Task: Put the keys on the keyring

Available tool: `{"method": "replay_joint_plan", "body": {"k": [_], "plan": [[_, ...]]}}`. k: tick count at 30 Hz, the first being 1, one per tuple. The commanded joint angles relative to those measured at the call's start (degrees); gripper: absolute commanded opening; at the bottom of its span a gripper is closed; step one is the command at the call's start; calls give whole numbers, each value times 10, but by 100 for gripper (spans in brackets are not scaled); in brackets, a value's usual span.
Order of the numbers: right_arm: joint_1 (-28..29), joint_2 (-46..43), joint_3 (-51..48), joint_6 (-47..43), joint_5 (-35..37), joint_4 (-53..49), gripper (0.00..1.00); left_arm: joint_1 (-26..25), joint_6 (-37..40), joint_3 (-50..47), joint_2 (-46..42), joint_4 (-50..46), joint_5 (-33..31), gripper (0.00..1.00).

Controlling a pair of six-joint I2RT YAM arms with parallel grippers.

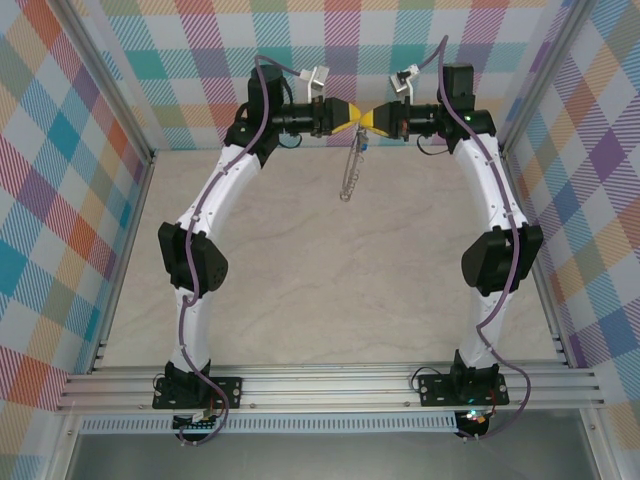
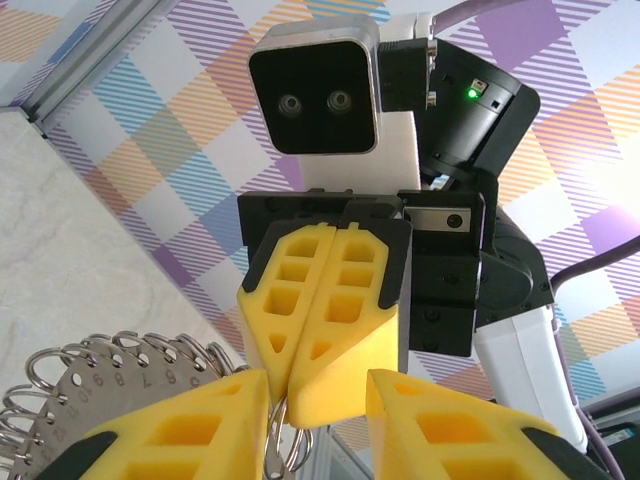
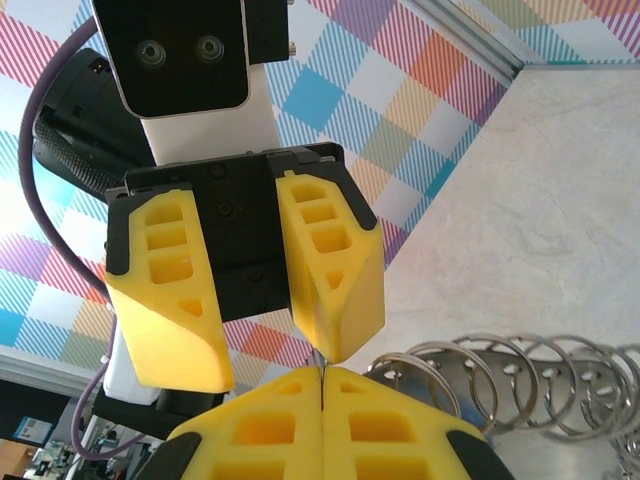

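So, keyring (image 1: 349, 170): we see it hang in the air near the back wall, well above the counter (image 1: 300, 260), from the spot where the two arms meet tip to tip. The right wrist view shows its wire loops just beside the yellow pads (image 3: 260, 430).
Key (image 1: 366, 140): a small bluish bit sits beside the top of the ring in the overhead view, too small for us to say whether it is threaded.
Right jaws: closed, pads pressed together, with a thin wire of the keyring pinched between their tips.
Left jaws: partly open and holding nothing, one pad on each side of the right tips. Whether they touch the wire we cannot tell.
Step in hand: we judge it a handover or a re-grip of the ring.
How to do it well: we would close the left jaws on a loop clear of the right pads, keep the right pinch firm until the left one bites, and move slowly so the hanging ring does not swing.
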Motion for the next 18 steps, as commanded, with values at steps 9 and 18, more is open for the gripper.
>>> {"method": "replay_joint_plan", "body": {"k": [9,18], "plan": [[-13,-34,-50,90,-44,143,0,-7,-7,-16,-25,38,41,28],[-16,-38,-66,124,-66,192,0,-7,2,-24,-27,28,32,34]]}}
